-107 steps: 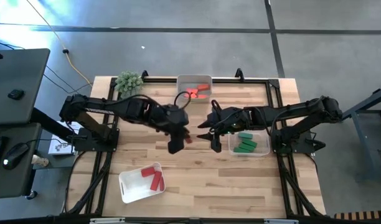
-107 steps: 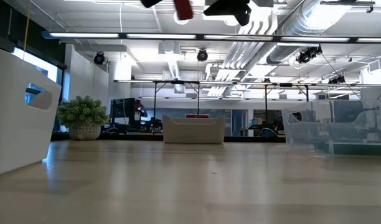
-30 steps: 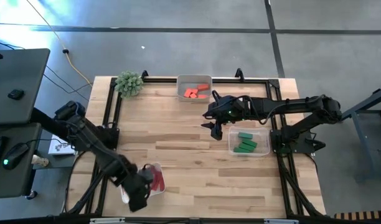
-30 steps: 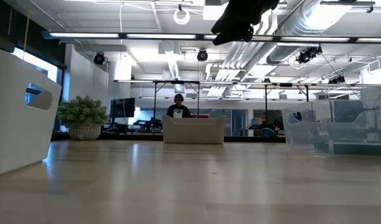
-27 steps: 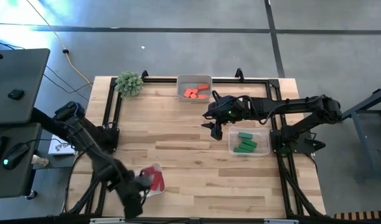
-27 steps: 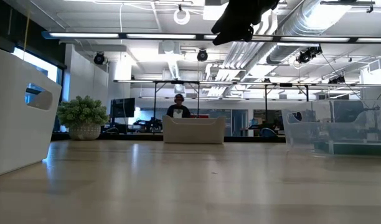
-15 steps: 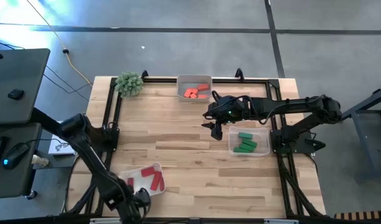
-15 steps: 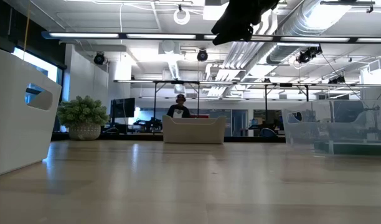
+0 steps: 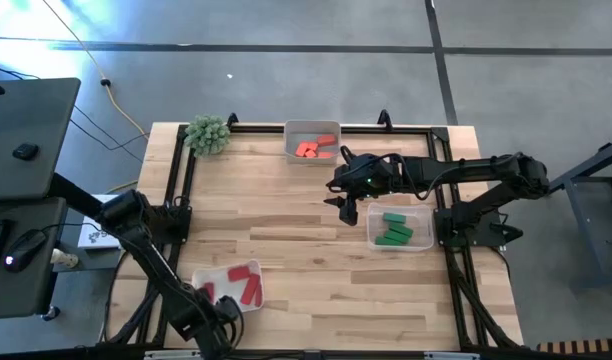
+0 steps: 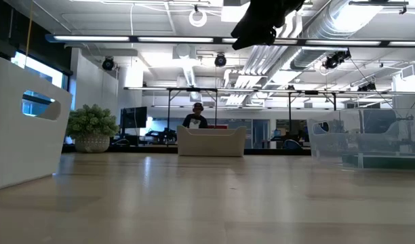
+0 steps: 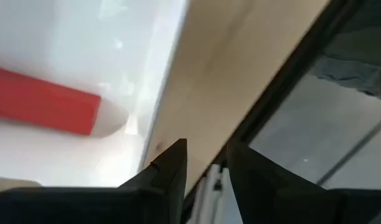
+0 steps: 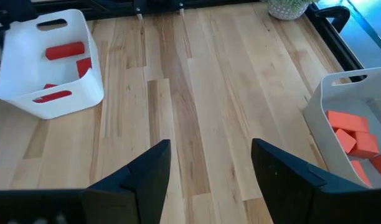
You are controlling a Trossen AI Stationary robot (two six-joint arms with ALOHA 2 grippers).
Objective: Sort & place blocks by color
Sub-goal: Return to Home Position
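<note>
Blocks [image 9: 248, 289] in front-left bin [image 9: 197, 282], back-centre bin [image 9: 300, 129], right-side bin [image 9: 424, 222] (plant [image 9: 207, 133] at back-left corner)

Red blocks [image 9: 248, 290], orange blocks [image 9: 308, 149], green blocks [image 9: 392, 232]

Red blocks [image 9: 250, 290] are lying in the white bin [image 9: 200, 282], orange blocks [image 9: 308, 150] in the gray bin [image 9: 311, 130], green blocks [image 9: 392, 236] in the clear bin [image 9: 418, 216].

The left arm [image 9: 151, 262] stretches along the table's [image 9: 286, 230] left side, with the left gripper [image 9: 218, 328] at its near edge, fingers slightly apart. The right arm [image 9: 466, 175] reaches in from the table's right side. The right gripper [image 9: 343, 208] hangs high above the table's middle, fingers half open.
</note>
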